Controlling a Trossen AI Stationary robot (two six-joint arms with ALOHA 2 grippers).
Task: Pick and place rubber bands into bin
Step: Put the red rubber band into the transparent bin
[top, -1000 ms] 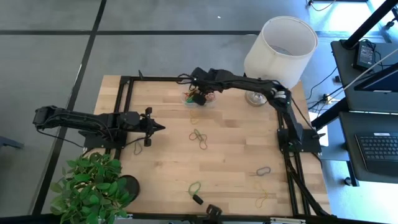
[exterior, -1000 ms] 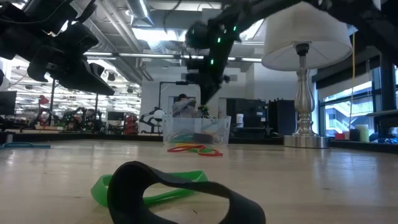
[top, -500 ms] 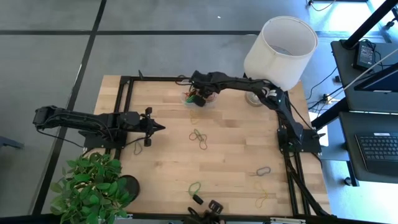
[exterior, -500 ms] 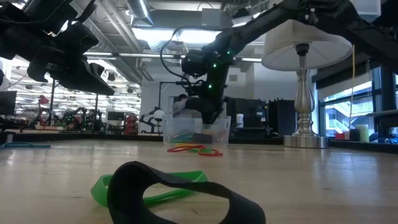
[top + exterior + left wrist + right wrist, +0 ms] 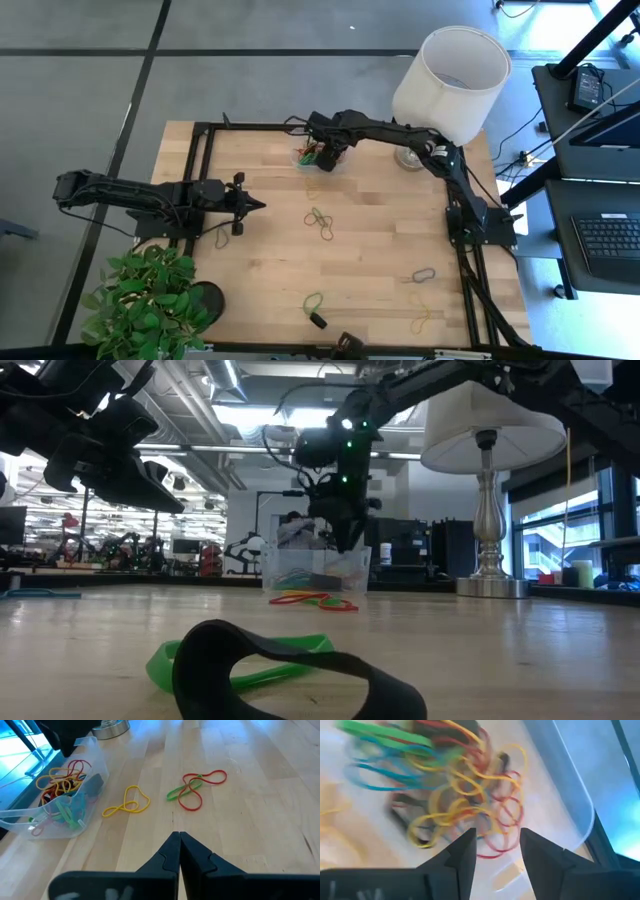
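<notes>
Directly beneath my right gripper (image 5: 496, 851), fingers partly open, rubber bands (image 5: 460, 795) fill the bin (image 5: 565, 785), twelve o'clock ahead.

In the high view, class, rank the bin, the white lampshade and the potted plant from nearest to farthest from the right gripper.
1. bin: directly under the right gripper, far edge.
2. white lampshade: far right corner.
3. potted plant: near left corner.
</notes>
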